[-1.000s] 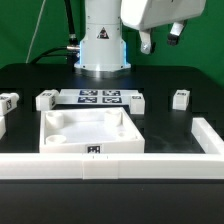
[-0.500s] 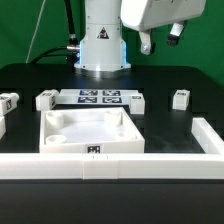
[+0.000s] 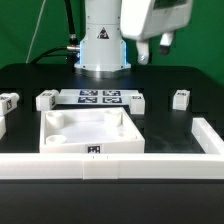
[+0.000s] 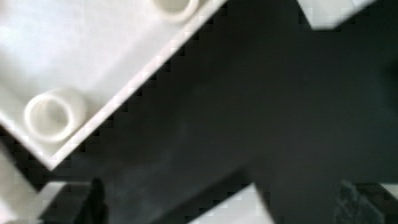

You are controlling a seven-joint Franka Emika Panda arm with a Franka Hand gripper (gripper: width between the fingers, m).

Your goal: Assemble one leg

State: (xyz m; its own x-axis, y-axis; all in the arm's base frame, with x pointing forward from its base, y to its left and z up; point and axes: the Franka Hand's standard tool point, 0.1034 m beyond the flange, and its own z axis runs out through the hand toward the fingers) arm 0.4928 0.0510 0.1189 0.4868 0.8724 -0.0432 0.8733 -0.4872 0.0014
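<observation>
gripper [image 3: 153, 46]: hangs high above table [image 3: 160, 120], jaws apart, clamps nothing | leg [image 3: 180, 98]: rests on table toward exterior view's right, beyond marker board [image 3: 100, 97], well apart from gripper | panel [image 3: 90, 130]: lies flat near marker board

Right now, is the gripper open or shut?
Open. In the wrist view the gripper has its fingers far apart, with dark table and the end of a white piece between them; nothing is held.
</observation>
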